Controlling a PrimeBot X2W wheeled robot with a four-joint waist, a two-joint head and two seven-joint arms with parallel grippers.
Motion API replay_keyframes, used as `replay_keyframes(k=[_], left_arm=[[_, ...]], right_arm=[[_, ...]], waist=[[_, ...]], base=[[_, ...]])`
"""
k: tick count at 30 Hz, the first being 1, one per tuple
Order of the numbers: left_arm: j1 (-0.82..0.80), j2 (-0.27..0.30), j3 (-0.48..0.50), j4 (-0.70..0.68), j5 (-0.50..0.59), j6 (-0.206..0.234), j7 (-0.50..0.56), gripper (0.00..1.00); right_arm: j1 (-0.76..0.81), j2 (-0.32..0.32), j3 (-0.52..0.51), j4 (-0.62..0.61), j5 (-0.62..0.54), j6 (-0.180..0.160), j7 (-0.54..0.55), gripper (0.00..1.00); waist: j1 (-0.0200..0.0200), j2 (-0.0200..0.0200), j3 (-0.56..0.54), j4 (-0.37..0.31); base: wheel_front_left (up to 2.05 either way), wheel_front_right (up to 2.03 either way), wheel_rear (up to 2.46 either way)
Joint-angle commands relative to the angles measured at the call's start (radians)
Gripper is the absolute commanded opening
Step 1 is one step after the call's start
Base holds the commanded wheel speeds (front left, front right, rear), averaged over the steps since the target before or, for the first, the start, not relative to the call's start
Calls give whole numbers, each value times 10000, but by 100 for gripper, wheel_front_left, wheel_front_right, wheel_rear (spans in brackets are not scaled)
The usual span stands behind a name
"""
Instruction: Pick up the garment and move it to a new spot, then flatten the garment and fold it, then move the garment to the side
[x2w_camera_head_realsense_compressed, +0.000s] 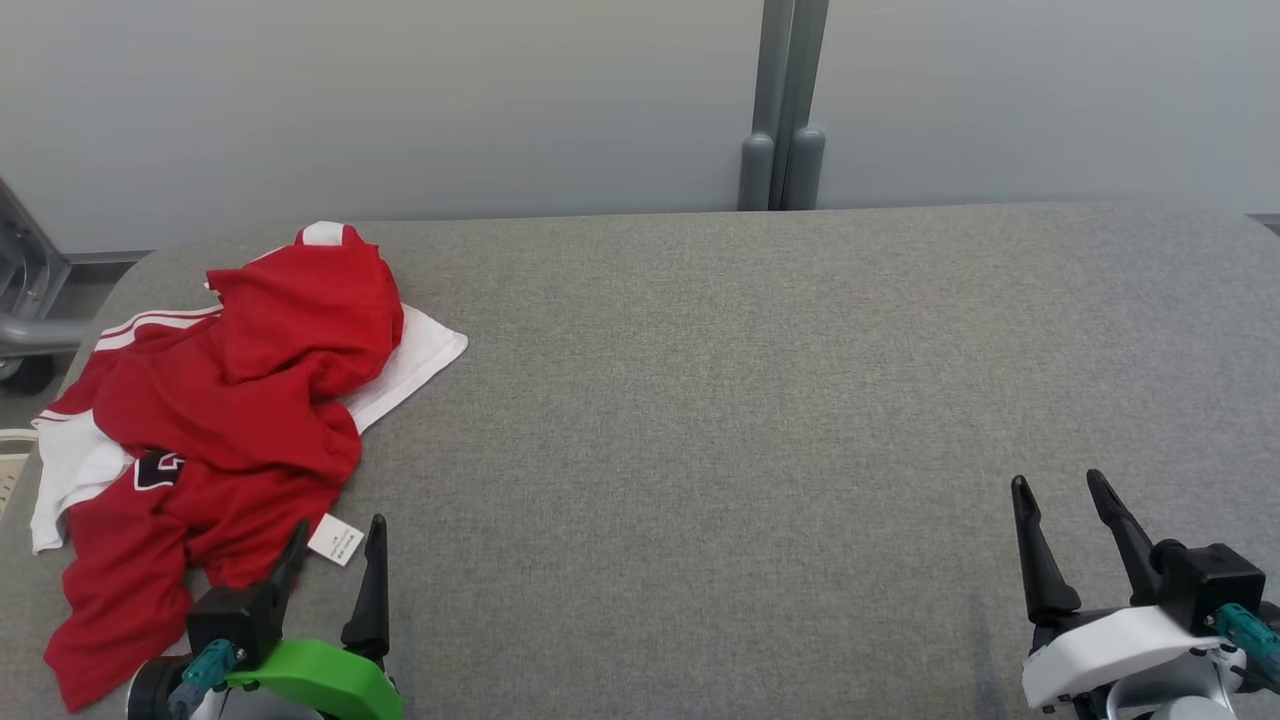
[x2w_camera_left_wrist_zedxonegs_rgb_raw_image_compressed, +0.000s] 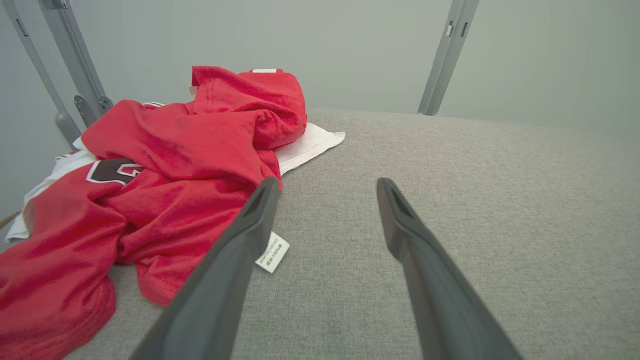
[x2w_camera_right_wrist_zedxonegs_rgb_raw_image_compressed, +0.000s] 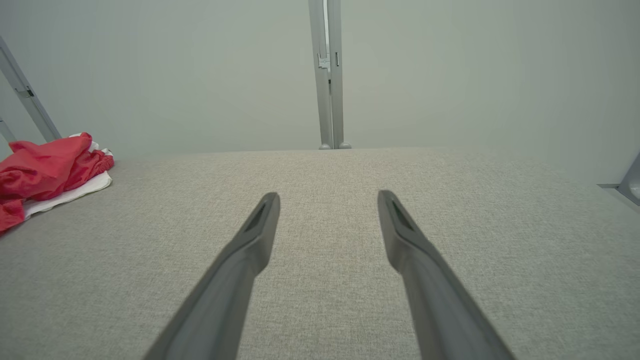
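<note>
The left gripper (x2w_camera_head_realsense_compressed: 338, 527) has its two dark fingers spread wide, with nothing held between them. Just ahead of it and off to its left lies the red shirt (x2w_camera_head_realsense_compressed: 220, 400), crumpled in a loose heap on the grey cloth-covered table (x2w_camera_head_realsense_compressed: 750, 400). The finger nearer the shirt overlaps the heap's near edge in both the head view and the left wrist view; whether it touches the cloth I cannot tell. A small white label (x2w_camera_head_realsense_compressed: 336, 540) on the shirt's near edge lies flat on the table. In the head view it sits between the two fingertips, and in the left wrist view it is tucked just beside the inner side of that same finger.

The shirt is mostly red, with white panels, thin white stripes along one edge and a dark emblem outlined in white on the part left of the gripper. A white flap pokes out from under the red folds on the side facing the right gripper (x2w_camera_head_realsense_compressed: 1058, 482).

That gripper is also wide open and empty, with bare table below and ahead of its fingertips. The shirt is well apart from it, far off to its left. Straight ahead of it, past the table's far edge, a grey post (x2w_camera_head_realsense_compressed: 783, 100) stands against a pale wall (x2w_camera_head_realsense_compressed: 400, 100).
</note>
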Motion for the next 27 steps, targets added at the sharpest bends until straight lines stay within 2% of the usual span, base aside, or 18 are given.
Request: replay_keyframes(k=[1,17,27], left_arm=[[-101,101,-21,20,228,-28,-76,100],[-83,198,-126,327,1200,-34,-377,100],[-174,159,-72,295,1178,-31,-353,100]], right_arm=[[110,-27,-33,-21,-224,3,-98,100],[378,145,-315,128,-939,4,-399,100],[269,211,-415,126,-970,4,-384,100]], waist=[[-1,-1,-6,5],[-1,-1,-102,98],[-1,-1,-63,127]], base=[[0,0,0],[0,0,0],[0,0,0]])
